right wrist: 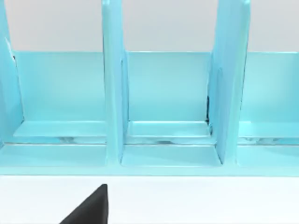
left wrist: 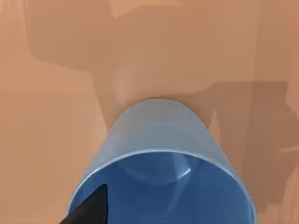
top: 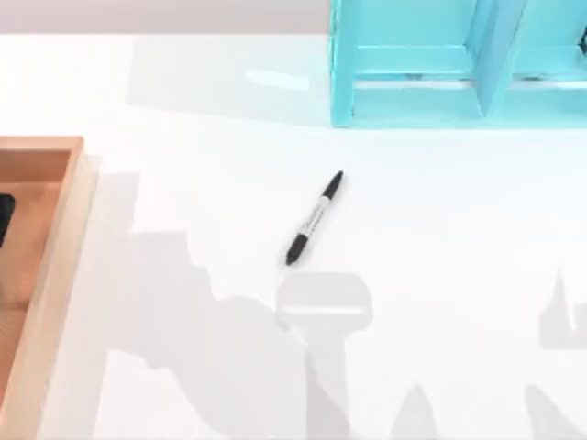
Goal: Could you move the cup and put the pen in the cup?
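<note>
Pen (top: pixel 315 218) lies flat mid-table, diagonal, clear of everything. Looks light, stiff and slick, so it may roll; best pinched across the white barrel. Its dark print is too small to read.

Cup (left wrist: pixel 161 168) sits in the wooden tray (top: pixel 41 275) at the table's left, close under the left gripper. Light, rigid, smooth; grasp by the rim or wall. No label.

Finger spread of either gripper: can't tell. Right wrist faces the teal rack (right wrist: pixel 163 107).

The cup (left wrist: pixel 161 163) fills the lower centre, open mouth nearest, apparently resting on an orange-brown surface (left wrist: pixel 46 116).
</note>
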